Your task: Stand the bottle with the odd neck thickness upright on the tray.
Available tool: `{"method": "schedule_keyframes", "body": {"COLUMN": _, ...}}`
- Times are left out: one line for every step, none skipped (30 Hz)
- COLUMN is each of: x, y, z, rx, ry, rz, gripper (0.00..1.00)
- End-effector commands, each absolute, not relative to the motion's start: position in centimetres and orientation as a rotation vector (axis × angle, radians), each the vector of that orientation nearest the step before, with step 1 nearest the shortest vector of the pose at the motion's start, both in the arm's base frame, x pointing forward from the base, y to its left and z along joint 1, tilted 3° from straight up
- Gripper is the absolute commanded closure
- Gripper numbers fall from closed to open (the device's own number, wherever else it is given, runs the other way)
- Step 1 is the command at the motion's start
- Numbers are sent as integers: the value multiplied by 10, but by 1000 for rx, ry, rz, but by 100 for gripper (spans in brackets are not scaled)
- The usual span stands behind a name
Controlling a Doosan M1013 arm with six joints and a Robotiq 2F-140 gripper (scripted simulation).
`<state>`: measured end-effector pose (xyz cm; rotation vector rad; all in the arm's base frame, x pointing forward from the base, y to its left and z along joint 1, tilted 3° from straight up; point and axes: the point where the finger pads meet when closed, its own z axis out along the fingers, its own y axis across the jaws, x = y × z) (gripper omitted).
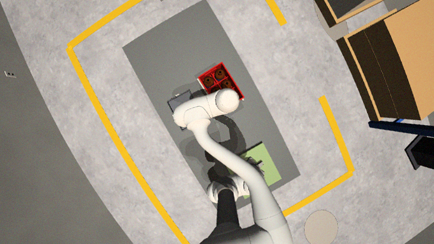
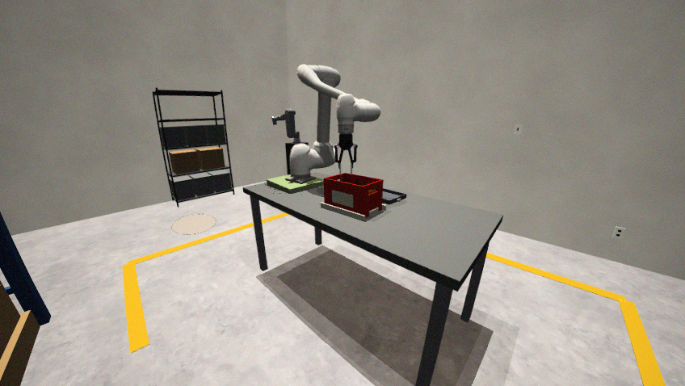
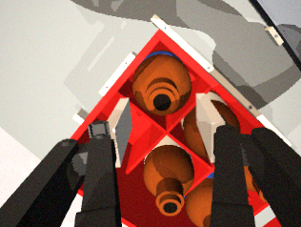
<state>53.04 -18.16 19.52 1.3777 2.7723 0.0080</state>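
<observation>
The red crate (image 1: 232, 79) (image 2: 363, 197) (image 3: 143, 134) holds several brown bottles. In the wrist view, one bottle (image 3: 162, 76) stands in the top corner cell, another bottle (image 3: 169, 169) is lower down, and others are partly hidden by my right finger. My gripper (image 2: 346, 170) (image 3: 163, 110) is part-open and empty over the crate, its fingertips apart on either side of the cell dividers, just below the top bottle's mouth in the wrist view. The arm hides it in the top view. The dark tray (image 1: 180, 100) (image 2: 394, 195) (image 3: 290, 11) lies beside the crate; no bottle shows on its visible part.
Low pale rails (image 2: 342, 211) (image 3: 186, 45) run along the crate's base. The grey table (image 1: 180, 57) (image 2: 431, 230) carries the crate, the tray and the green base plate (image 1: 270, 164) (image 2: 287, 182) under the arm. The arm covers part of the crate and tray in the top view.
</observation>
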Motion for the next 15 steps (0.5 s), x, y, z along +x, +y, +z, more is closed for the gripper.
{"method": "schedule_keyframes", "body": {"x": 532, "y": -181, "z": 188, "rx": 1380, "ry": 2772, "rz": 6, "gripper": 62}}
{"method": "schedule_keyframes", "body": {"x": 532, "y": -181, "z": 187, "rx": 1380, "ry": 2772, "rz": 6, "gripper": 62}}
{"method": "schedule_keyframes", "body": {"x": 532, "y": -181, "z": 186, "rx": 1380, "ry": 2772, "rz": 6, "gripper": 62}}
{"method": "schedule_keyframes", "body": {"x": 532, "y": -181, "z": 185, "rx": 1380, "ry": 2772, "rz": 6, "gripper": 62}}
{"method": "schedule_keyframes", "body": {"x": 532, "y": -181, "z": 183, "rx": 1380, "ry": 2772, "rz": 6, "gripper": 62}}
{"method": "schedule_keyframes", "body": {"x": 532, "y": -181, "z": 182, "rx": 1380, "ry": 2772, "rz": 6, "gripper": 62}}
{"method": "schedule_keyframes", "body": {"x": 532, "y": -181, "z": 181, "rx": 1380, "ry": 2772, "rz": 6, "gripper": 62}}
{"method": "schedule_keyframes", "body": {"x": 532, "y": -181, "z": 180, "rx": 1380, "ry": 2772, "rz": 6, "gripper": 62}}
{"method": "schedule_keyframes", "body": {"x": 532, "y": -181, "z": 178, "rx": 1380, "ry": 2772, "rz": 6, "gripper": 62}}
{"method": "schedule_keyframes", "body": {"x": 532, "y": -181, "z": 177, "rx": 1380, "ry": 2772, "rz": 6, "gripper": 62}}
{"method": "schedule_keyframes", "body": {"x": 532, "y": -181, "z": 175, "rx": 1380, "ry": 2772, "rz": 6, "gripper": 62}}
{"method": "schedule_keyframes", "body": {"x": 532, "y": -181, "z": 174, "rx": 1380, "ry": 2772, "rz": 6, "gripper": 62}}
{"method": "schedule_keyframes", "body": {"x": 533, "y": -181, "z": 173, "rx": 1380, "ry": 2772, "rz": 6, "gripper": 62}}
{"method": "schedule_keyframes", "body": {"x": 533, "y": -181, "z": 173, "rx": 1380, "ry": 2772, "rz": 6, "gripper": 62}}
{"method": "schedule_keyframes", "body": {"x": 533, "y": -181, "z": 173, "rx": 1380, "ry": 2772, "rz": 6, "gripper": 62}}
